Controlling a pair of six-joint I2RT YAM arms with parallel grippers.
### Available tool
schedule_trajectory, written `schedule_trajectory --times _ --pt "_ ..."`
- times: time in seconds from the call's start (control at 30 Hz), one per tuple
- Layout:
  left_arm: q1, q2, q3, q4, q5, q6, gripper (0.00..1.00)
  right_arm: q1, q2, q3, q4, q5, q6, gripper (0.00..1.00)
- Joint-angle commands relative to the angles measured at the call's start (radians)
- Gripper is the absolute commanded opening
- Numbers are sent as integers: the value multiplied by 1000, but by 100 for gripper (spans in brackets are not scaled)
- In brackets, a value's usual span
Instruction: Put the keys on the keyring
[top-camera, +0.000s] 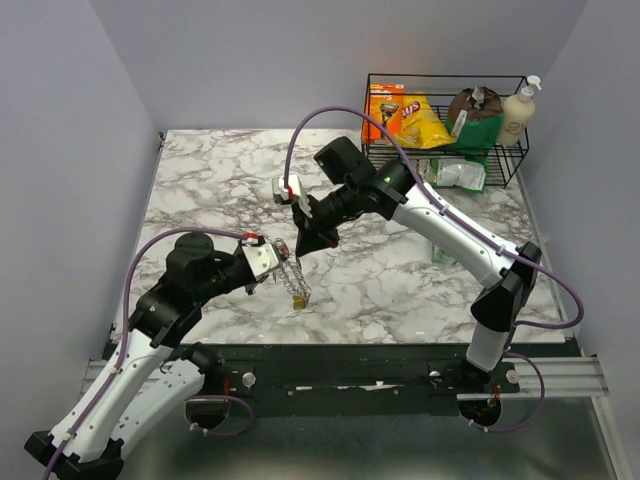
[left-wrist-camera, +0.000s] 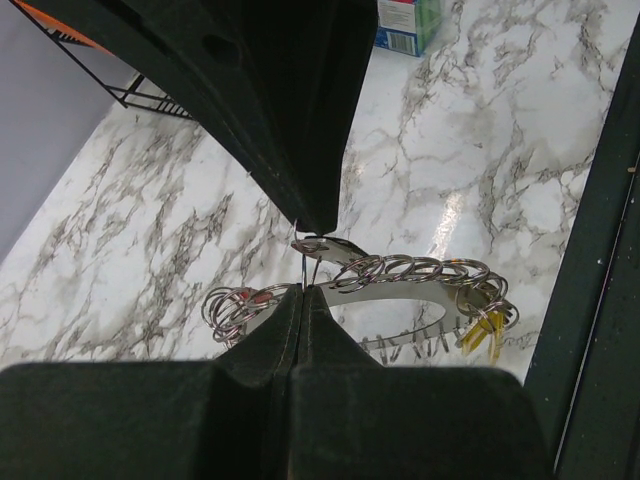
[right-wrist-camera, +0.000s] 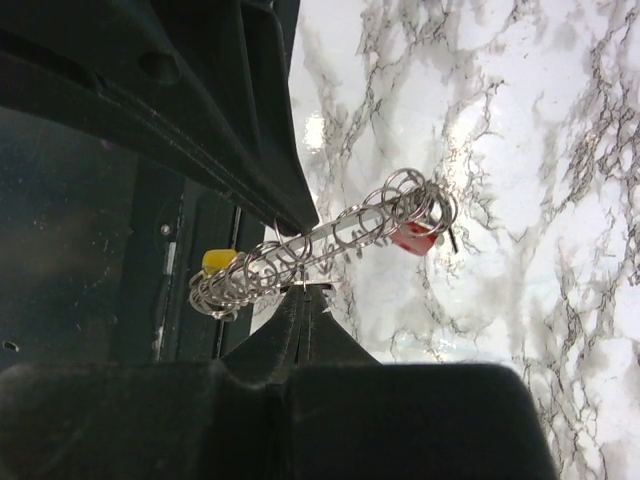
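Both the left end effector (left-wrist-camera: 302, 293) and right end effector (right-wrist-camera: 305, 293) pinch the coiled, silvery wire keyring (left-wrist-camera: 402, 270).

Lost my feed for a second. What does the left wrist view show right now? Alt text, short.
The left gripper, shut, pinches the silvery keyring over the marble table, and the right gripper, also shut, grips it from the opposite side. A red key head sits among the coils at the ring's left end, a yellow piece at its right.

My fingers (left-wrist-camera: 270, 340) are matte black wedges; behind them my arms (top-camera: 450, 235) run white and black, each trailing a purple cable (top-camera: 335, 109).
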Motion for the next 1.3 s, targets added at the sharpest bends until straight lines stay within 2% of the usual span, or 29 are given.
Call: schedule_trajectory --times 0.0,0.63,1.0,1.27 --pt "-25 3 10 49 -60 16 0 11 26 49 -2 23 11 1" --pt "-89 18 14 91 -178 12 0 18 41 46 -34 29 -15 1" --pt "-102 4 2 63 -101 21 0 18 30 17 -2 40 -3 1" --pt "-102 -53 -21 107 -89 6 0 18 37 6 -3 44 -4 1"
